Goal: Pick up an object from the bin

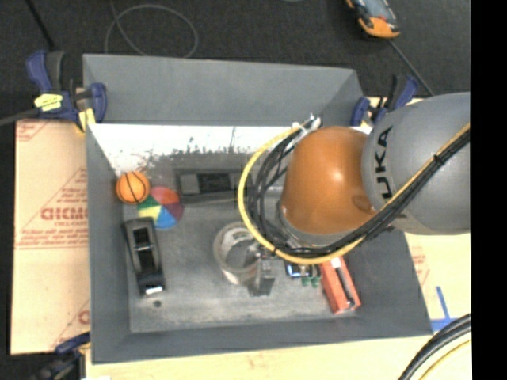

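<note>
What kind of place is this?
Probably a robotics lab's bin-picking station: a robot arm reaches into a grey metal bin of odd items, like a toy basketball and a black tape dispenser.

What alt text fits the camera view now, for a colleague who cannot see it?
The arm's tool is low in the grey bin, at a clear round cup near the middle of the floor. An orange block lies on the view's right; a black tape dispenser, an orange ball and a multicoloured ball lie at left.
</note>
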`<control>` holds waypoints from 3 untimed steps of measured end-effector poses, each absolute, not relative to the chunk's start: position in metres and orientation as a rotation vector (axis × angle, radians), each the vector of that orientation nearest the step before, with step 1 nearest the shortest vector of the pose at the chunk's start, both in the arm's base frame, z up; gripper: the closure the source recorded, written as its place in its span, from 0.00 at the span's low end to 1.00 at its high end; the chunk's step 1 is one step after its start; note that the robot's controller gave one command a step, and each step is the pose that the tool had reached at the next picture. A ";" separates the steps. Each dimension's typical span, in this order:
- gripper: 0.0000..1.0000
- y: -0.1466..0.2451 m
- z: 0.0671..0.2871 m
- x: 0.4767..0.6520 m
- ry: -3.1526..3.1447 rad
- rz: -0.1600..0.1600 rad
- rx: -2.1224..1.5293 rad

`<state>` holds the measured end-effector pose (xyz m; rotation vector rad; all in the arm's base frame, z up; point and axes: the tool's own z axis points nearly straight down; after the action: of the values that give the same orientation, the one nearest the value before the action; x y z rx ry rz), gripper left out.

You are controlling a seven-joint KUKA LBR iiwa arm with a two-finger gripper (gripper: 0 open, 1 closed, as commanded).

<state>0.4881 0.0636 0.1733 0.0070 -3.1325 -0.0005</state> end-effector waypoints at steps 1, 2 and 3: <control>0.00 0.063 0.178 0.490 -3.141 -0.002 0.003; 1.00 0.028 0.084 0.509 -3.141 0.001 0.097; 1.00 0.028 0.085 0.509 -3.141 0.000 0.096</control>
<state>0.5089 0.0278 0.0845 0.0962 -3.1406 0.0004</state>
